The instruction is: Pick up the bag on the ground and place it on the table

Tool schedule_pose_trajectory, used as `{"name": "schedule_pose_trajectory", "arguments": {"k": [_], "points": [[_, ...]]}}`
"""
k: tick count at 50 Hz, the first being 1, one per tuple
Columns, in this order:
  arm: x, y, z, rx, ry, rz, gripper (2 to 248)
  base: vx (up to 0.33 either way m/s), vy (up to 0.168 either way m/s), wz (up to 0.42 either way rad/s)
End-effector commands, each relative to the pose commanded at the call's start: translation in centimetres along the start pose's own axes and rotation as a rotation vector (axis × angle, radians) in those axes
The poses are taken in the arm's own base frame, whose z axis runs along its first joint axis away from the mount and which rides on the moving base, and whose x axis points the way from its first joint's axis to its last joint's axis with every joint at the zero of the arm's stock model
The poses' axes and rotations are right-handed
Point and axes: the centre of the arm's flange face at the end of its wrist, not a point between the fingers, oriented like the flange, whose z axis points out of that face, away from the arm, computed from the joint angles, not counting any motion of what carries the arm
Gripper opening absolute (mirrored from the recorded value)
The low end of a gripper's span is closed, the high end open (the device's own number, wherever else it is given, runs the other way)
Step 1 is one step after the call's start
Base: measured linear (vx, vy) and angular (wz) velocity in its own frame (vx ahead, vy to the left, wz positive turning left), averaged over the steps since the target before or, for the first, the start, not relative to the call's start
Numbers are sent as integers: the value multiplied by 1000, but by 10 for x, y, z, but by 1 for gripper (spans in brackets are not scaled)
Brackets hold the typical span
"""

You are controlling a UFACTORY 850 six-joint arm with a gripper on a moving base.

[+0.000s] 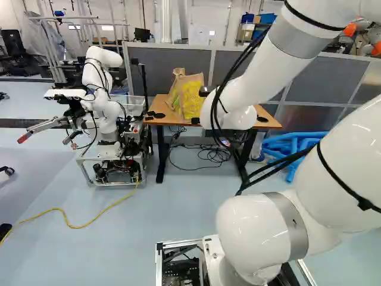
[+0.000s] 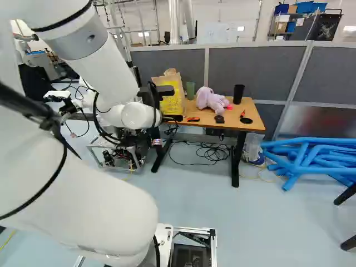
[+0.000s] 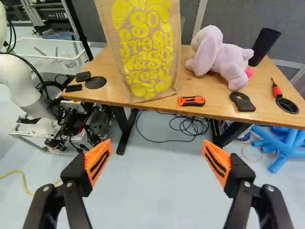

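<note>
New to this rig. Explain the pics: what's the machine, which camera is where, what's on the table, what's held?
The machine is a white robot arm on a moving base, ending in a black gripper with orange pads. Two pictures come from base cameras behind it, left and right; the third looks along the gripper from the wrist. On the wooden table ahead: a brown paper bag with yellow print, a lilac plush toy, a dark cup, an orange-and-black cutter, plus smaller dark items. The gripper is open and holds nothing. The other white arm is another robot.
</note>
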Motion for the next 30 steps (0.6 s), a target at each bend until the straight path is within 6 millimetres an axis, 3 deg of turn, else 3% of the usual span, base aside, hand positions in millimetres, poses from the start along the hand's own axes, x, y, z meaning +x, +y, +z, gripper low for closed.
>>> {"name": "schedule_pose_trajectory", "arguments": {"k": [30], "points": [[-47,-2,-22,-1,116,10,247,0,0,0]]}}
